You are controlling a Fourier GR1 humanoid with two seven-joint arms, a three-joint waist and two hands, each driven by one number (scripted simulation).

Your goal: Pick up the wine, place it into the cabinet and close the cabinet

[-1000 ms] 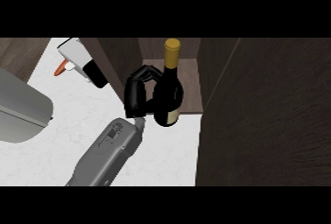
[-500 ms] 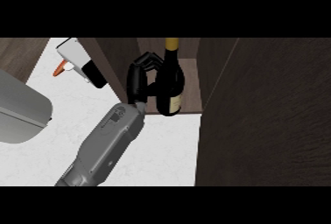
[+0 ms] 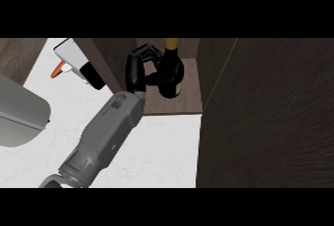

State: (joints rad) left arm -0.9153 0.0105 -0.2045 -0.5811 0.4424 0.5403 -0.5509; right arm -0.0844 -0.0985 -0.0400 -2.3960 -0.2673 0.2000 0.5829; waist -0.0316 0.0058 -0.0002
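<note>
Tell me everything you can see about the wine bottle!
The wine bottle is dark, almost black and shiny like glass, with a yellow top on its neck. It sits inside the open brown cabinet, its neck pointing up. The black hand curls round its left side, hiding part of it. Whether its base rests on the shelf cannot be told.

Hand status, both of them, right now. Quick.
Left hand: fingers curled round the wine bottle.
Right hand: not in view.
</note>
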